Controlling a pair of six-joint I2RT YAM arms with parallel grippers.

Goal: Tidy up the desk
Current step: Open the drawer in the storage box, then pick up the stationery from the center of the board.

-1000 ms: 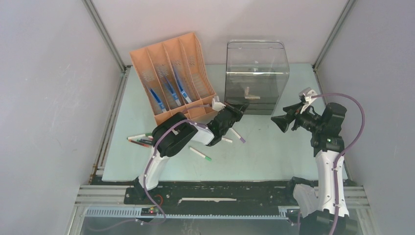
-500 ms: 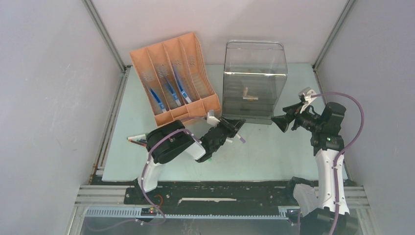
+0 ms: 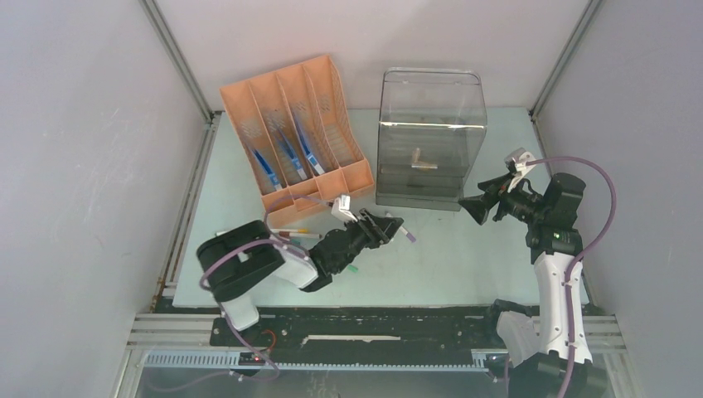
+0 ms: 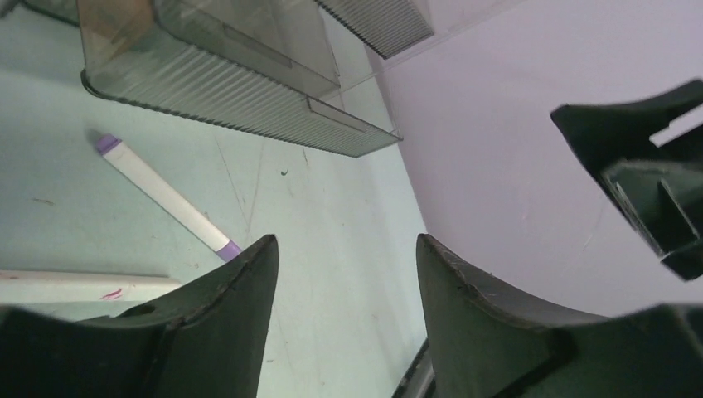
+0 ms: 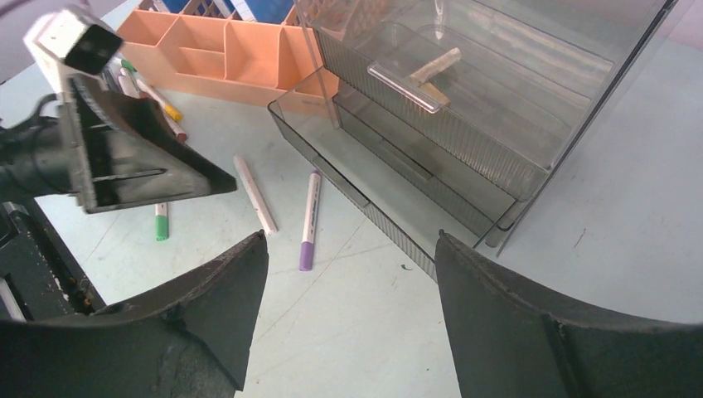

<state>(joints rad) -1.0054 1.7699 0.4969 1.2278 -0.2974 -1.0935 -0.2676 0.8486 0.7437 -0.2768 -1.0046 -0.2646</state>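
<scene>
The desk (image 3: 464, 257) is a pale mint-green tabletop. My left gripper (image 3: 391, 224) (image 4: 346, 242) hovers low over it, open, nothing between its fingers. Just past its tips lies a white marker with purple ends (image 3: 406, 235) (image 4: 166, 195) (image 5: 308, 217). Beside that are a white pink-tipped marker (image 5: 254, 195) and a green-capped one (image 3: 352, 268) (image 5: 161, 224). My right gripper (image 3: 469, 209) (image 5: 352, 238) hangs open and empty to the right, pointing at the markers.
An orange desk organizer (image 3: 294, 133) (image 5: 224, 50) with blue pens stands at the back left. A clear drawer box (image 3: 431, 137) (image 5: 464, 99) (image 4: 232, 75) stands at the back centre, its lower drawer slightly out. More markers (image 3: 290, 235) lie by the left arm.
My left gripper has opened and drawn back from the clear box's front corner toward the near left. The clear box has shifted slightly. The right arm has not moved.
</scene>
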